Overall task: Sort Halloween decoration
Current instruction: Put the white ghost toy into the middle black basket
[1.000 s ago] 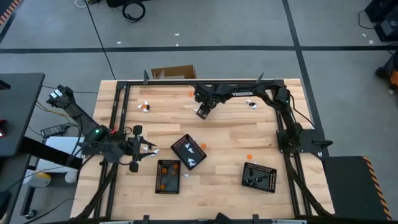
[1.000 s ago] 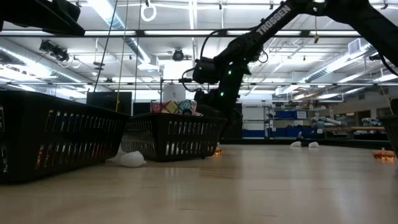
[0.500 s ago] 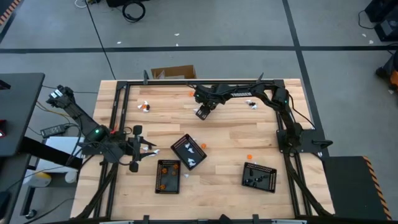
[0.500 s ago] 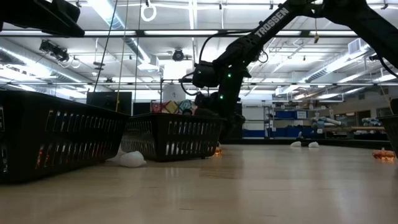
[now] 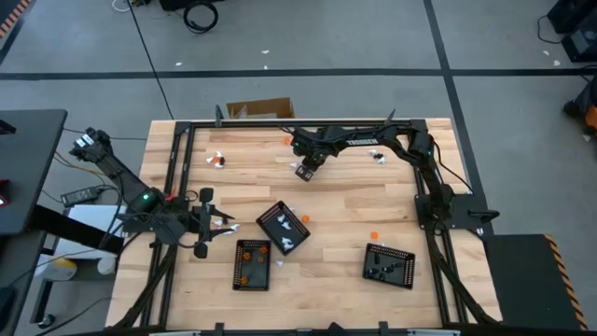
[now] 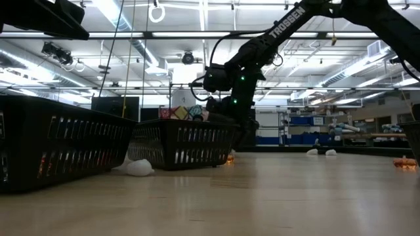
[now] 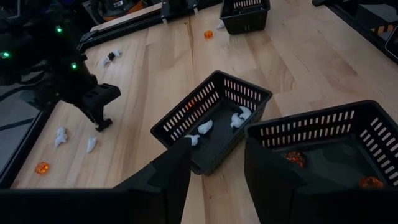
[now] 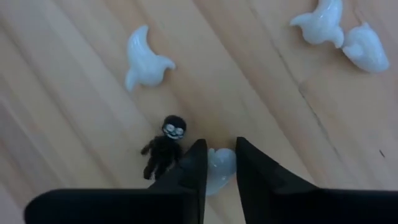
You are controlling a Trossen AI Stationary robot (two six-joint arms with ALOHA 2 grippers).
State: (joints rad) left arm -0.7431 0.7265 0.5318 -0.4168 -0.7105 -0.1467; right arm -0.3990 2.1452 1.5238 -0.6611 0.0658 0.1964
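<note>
Lying flat on the wooden desk [image 8: 74,124], a small white ghost piece [image 8: 219,167] sits between the fingertips of the right pincer [image 8: 217,163], whose fingers are closed in around it. A black figure [image 8: 163,148] lies just beside it, with three more white ghosts [image 8: 144,62] nearby. The left pincer [image 7: 214,163] hovers open beside a black tray [image 7: 214,115] holding white pieces.
</note>
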